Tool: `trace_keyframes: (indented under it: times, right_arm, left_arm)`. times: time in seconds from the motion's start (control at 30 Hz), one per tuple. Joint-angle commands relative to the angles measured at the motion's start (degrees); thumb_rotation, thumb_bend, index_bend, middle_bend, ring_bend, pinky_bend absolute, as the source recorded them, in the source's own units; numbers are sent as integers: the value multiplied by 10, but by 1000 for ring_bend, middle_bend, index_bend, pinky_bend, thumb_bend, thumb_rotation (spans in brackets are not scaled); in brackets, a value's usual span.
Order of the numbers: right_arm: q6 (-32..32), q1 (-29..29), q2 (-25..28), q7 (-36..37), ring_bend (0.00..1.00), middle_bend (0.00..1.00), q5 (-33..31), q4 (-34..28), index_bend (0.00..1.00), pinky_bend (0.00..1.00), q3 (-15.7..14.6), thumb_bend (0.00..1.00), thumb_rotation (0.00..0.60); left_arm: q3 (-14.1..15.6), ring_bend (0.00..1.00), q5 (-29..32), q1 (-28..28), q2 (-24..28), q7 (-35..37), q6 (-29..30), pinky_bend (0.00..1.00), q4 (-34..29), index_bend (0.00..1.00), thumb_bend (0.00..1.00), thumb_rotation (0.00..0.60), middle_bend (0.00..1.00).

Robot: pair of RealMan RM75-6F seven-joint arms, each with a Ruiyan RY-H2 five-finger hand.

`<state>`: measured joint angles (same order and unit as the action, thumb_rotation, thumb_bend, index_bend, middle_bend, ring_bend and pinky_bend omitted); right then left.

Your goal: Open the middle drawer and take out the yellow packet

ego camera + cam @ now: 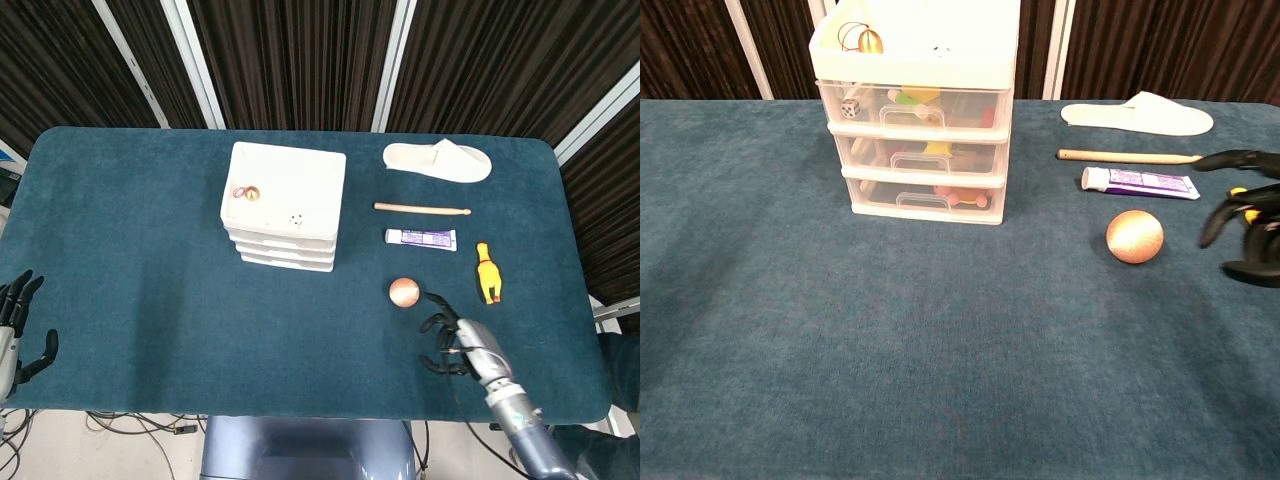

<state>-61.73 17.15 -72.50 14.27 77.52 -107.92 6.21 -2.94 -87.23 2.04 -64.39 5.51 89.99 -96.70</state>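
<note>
Dark slatted panels are backing a blue table (130,260), stuff is laid out for a reach from your side. Drawers (923,150) are sitting left of centre, fronts facing you, so handles are reachable head-on. All three are shut. Packet (937,149) is showing as a yellow patch through the clear front of the middle drawer (922,152), just behind its handle; shape is too blurred to confirm more.

Your right hand (455,343) is hovering over the table just below and right of the ball (404,292), fingers spread and half curled, holding nothing. It's sitting well right of the drawers, so you're looking at a long sweep left, and the ball is lying near that path; go above or in front of it. Left hand (15,325) is parked off the left edge, fingers apart, empty.

Slipper (437,161), stick (421,208), tube (420,238) and rubber chicken (486,272) are lined up to the right of the drawers, clear of the drawer fronts, so nothing's blocking the pull. Stack looks light; I'd expect it to slide when you're tugging the handle, so bracing the top may be needed
</note>
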Motion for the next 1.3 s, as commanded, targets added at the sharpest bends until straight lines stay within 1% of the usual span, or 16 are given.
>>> trace_keyframes:
  times: [0.03,0.13,0.33,0.47,0.63,0.73,0.83,0.93,1.07,1.23,1.3]
  right_arm:
    - [22,29,-48,-19,616,483,-23,2,91,722,17,369,600]
    - [31,47,-80,-41,648,512,-39,9,91,757,26,380,600]
    - [48,83,-151,-102,654,523,-85,27,83,760,36,383,600]
    - [61,107,-187,-136,656,556,-119,44,61,761,44,384,600]
    - [71,142,-223,-172,668,612,-167,68,8,771,72,389,600]
    - [71,157,-240,-185,681,644,-186,78,0,784,83,390,600]
    - [74,170,-257,-186,694,667,-203,93,0,799,94,395,600]
    - [83,180,-273,-171,703,672,-218,110,0,820,105,399,600]
    - [104,191,-290,-147,722,674,-229,136,0,857,110,401,600]
    - [115,208,-319,-127,797,729,-235,180,0,892,123,416,600]
    - [115,215,-329,-124,811,743,-233,195,0,903,128,416,600]
  left_arm:
    - [-2,0,3,1,1,7,-2,0,1,32,511,600,0]
    - [-2,0,4,2,1,7,-6,0,1,32,511,600,0]
    - [0,0,4,3,1,5,-9,0,-1,32,511,600,0]
    - [0,0,7,3,2,6,-11,0,-2,31,511,600,0]
    - [0,0,8,4,3,9,-14,0,-2,30,511,600,0]
    - [-1,0,11,5,4,10,-17,0,-4,30,511,600,0]
    - [-2,0,13,7,4,10,-20,0,-5,30,512,600,0]
    - [-3,0,16,9,5,10,-24,0,-7,30,511,600,0]
    - [-4,0,20,9,6,11,-26,0,-9,30,511,600,0]
    - [-4,0,22,9,7,12,-27,0,-8,30,511,600,0]
    - [-4,0,22,9,7,11,-28,0,-8,30,511,600,0]
